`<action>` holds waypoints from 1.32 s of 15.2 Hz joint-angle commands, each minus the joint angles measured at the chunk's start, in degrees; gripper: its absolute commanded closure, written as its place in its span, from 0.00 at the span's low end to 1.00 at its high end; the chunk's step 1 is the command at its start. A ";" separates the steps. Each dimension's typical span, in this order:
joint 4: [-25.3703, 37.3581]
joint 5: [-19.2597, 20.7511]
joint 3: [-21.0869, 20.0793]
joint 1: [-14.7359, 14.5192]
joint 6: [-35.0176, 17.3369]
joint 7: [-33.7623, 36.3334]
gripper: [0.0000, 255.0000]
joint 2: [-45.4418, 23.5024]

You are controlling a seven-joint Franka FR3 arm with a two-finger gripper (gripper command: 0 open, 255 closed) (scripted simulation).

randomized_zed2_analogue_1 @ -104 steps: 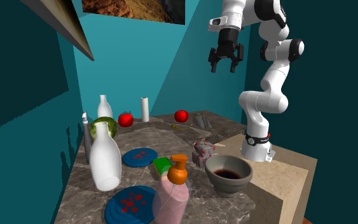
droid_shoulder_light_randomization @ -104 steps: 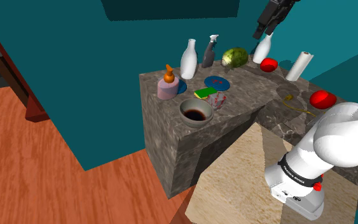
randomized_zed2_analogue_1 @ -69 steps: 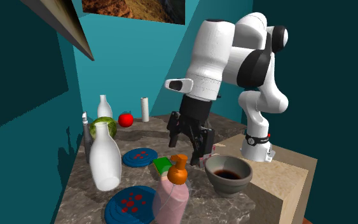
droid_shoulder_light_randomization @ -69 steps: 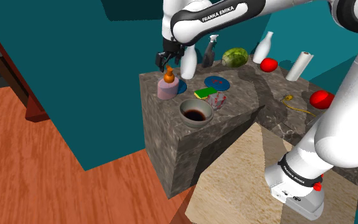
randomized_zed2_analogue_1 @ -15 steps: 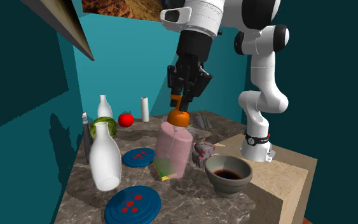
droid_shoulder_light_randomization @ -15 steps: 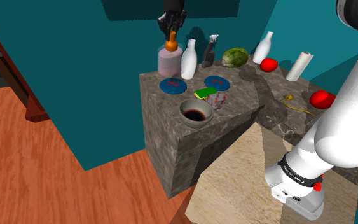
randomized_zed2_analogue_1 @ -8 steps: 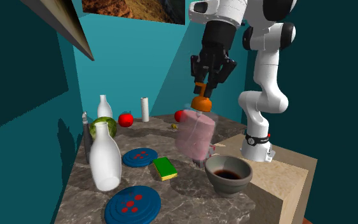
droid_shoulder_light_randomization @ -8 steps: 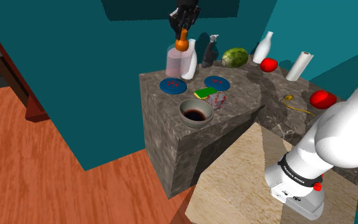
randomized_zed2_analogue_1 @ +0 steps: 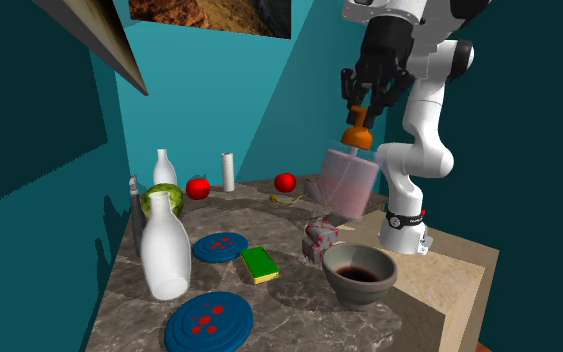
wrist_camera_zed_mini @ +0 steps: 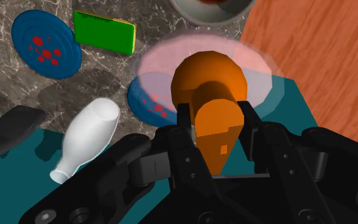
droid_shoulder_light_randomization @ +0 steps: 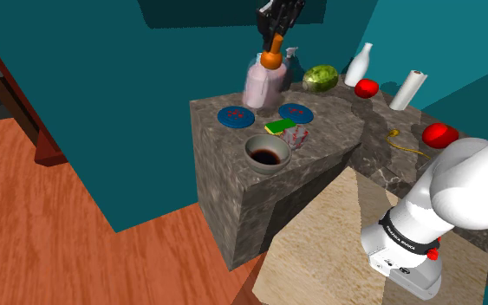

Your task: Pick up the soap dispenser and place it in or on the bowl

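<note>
Soap dispenser (droid_shoulder_light_randomization: 263, 84) is held in the air above the marble counter (droid_shoulder_light_randomization: 337, 132), clear of the surface. It is pinched at the orange pump by the gripper (droid_shoulder_light_randomization: 274, 42), whose fingers (wrist_camera_zed_mini: 182, 127) are clamped on the nozzle from both sides.

Long axis is close to vertical, pump end up and base down. A tilt is seen in the second exterior view: the base is swung toward that view's left and the pump toward its right. The same offset is seen in the shoulder view.

In the second exterior view the dispenser is placed above and left of the bowl (randomized_zed2_analogue_1: 358, 290), roughly over a small crumpled red-and-grey item (randomized_zed2_analogue_1: 320, 240). Whether the base overlaps the bowl mouth cannot be judged there.

Hidden or cut off, wrist view, left to right:
- dark spray bottle (wrist_camera_zed_mini: 12, 127) is cut by the frame edge
- first blue plate (wrist_camera_zed_mini: 47, 51), white bottle (wrist_camera_zed_mini: 85, 137) and green sponge (wrist_camera_zed_mini: 104, 32) are seen whole
- second blue plate (wrist_camera_zed_mini: 151, 100) is partly covered by the pink body and seen through it
- only an arc of the bowl's grey rim is seen, the rest being cut by the frame edge
- the dispenser's side walls are hidden from above by its own top

In the shoulder view the upper gripper is cut by the frame edge.

Dispenser look: translucent pink cylindrical body, rounded orange collar, tapered orange nozzle.
</note>
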State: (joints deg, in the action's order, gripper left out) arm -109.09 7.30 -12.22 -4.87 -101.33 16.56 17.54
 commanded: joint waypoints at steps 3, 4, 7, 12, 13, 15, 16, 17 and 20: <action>-3.87 -1.59 -0.17 -1.08 3.83 0.22 1.00 7.71; -4.30 -1.80 -0.23 -1.28 4.47 0.32 1.00 8.77; -7.19 -1.88 -0.21 -1.40 2.23 0.59 1.00 9.41; -11.75 -1.97 -0.25 -1.58 -1.48 1.07 1.00 10.24; -12.63 -1.98 -0.26 -1.61 -2.22 1.17 1.00 10.37; -14.35 -1.99 -0.30 -1.66 -3.71 1.37 1.00 10.59; -15.20 -2.00 -0.32 -1.69 -4.45 1.48 1.00 10.69; -16.03 -2.00 -0.35 -1.72 -5.19 1.59 1.00 10.77; -18.47 -1.99 -0.43 -1.78 -7.44 1.93 1.00 10.94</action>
State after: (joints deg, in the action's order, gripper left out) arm -126.71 5.29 -12.62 -6.64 -107.90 18.38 28.44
